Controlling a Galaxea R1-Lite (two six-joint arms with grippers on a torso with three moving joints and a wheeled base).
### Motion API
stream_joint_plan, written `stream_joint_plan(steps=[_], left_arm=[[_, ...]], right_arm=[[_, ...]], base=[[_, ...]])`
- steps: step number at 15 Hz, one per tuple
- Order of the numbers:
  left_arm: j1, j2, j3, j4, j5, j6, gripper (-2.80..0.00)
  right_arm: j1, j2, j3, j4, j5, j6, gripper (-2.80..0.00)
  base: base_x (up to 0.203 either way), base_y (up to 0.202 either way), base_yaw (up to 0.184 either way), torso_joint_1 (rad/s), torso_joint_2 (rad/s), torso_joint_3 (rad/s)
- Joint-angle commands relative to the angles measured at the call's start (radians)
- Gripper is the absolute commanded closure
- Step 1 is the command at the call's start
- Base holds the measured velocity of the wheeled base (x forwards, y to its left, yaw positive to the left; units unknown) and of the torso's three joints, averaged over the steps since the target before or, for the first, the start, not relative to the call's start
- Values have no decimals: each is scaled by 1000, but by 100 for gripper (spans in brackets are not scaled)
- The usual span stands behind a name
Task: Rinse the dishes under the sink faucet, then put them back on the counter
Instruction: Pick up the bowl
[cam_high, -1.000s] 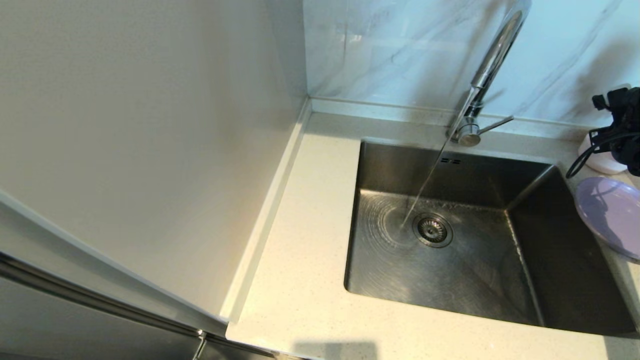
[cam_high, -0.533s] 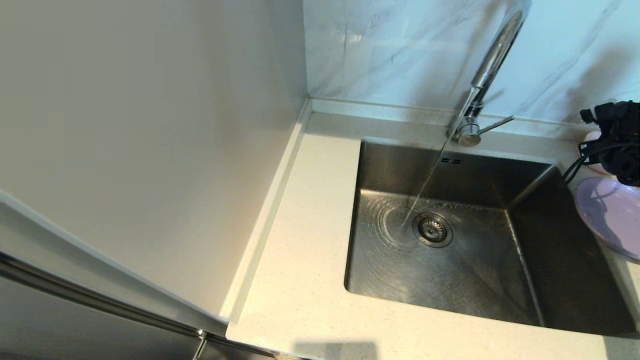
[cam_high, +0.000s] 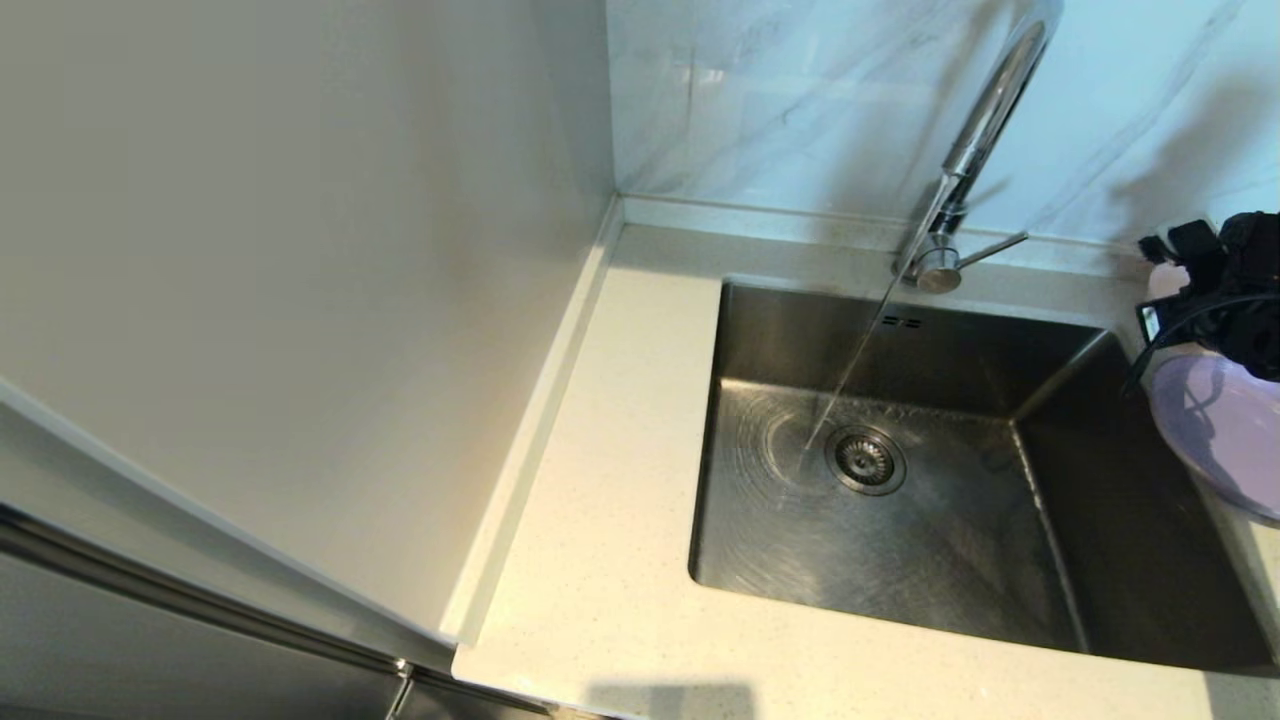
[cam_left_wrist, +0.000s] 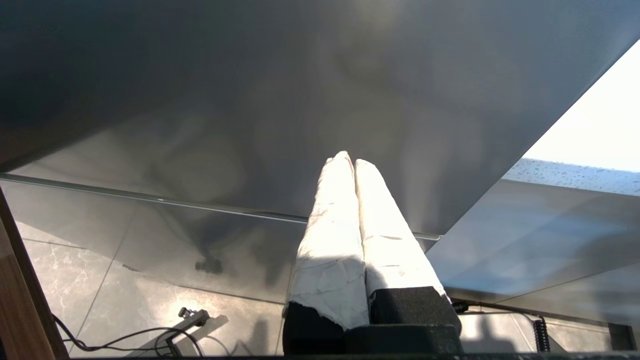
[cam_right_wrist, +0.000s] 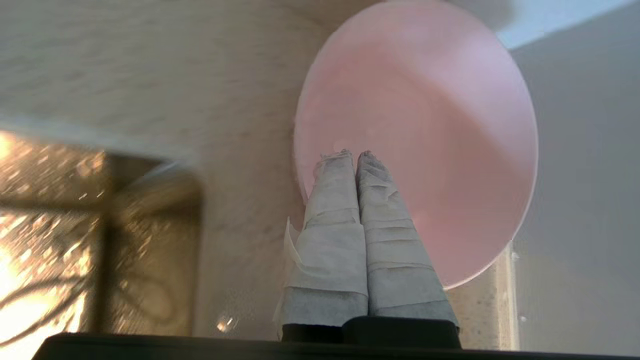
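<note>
Water runs from the chrome faucet (cam_high: 985, 110) into the steel sink (cam_high: 760, 330) and lands beside the drain strainer (cam_high: 865, 460). The lilac plate (cam_high: 1225, 440) lies on the counter (cam_high: 620, 450) at the sink's right rim. In the head view my right arm (cam_high: 1235, 290) hangs over the back right corner and hides the pink bowl. The right wrist view shows that bowl (cam_right_wrist: 430, 115) on the counter. My right gripper (cam_right_wrist: 354, 154) is shut, holding nothing, its tips over the bowl's near side. My left gripper (cam_left_wrist: 349, 159) is shut, parked in front of the tall panel.
The faucet's side lever (cam_high: 995, 247) points right, toward my right arm. A tall pale panel (cam_high: 300, 250) walls off the counter's left side. Grey-veined tiles (cam_high: 800, 90) rise behind the low raised back edge. The sink basin holds no dishes.
My right arm has moved left and lower, toward the sink's back right corner. It now covers the pink bowl, which showed beside it a second ago. Water keeps running.
</note>
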Motion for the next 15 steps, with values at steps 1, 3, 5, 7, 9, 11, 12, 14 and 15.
stream_joint_plan(steps=[1,3,5,7,9,11,12,14,15], left_arm=[[0,0,0,0,-1,0,0],[0,0,0,0,0,0,0],[0,0,0,0,1,0,0],[0,0,0,0,0,0,0],[0,0,0,0,-1,0,0],[0,0,0,0,1,0,0],[0,0,0,0,1,0,0],[0,0,0,0,1,0,0],[0,0,0,0,1,0,0]], right_arm=[[9,-56,57,-3,37,-19,0],[21,-81,73,-5,46,-17,0],[31,-96,74,-8,48,-15,0],[37,-103,75,-11,81,-21,0],[44,-114,74,-11,88,-23,0],[52,-122,74,-11,88,-22,0],[56,-125,68,-11,86,-20,0],[60,-149,33,-2,85,0,0],[57,-171,13,55,88,1,0]], base=[[0,0,0,0,0,0],[0,0,0,0,0,0],[0,0,0,0,0,0],[0,0,0,0,0,0],[0,0,0,0,0,0],[0,0,0,0,0,0],[0,0,0,0,0,0],[0,0,0,0,0,0],[0,0,0,0,0,0]])
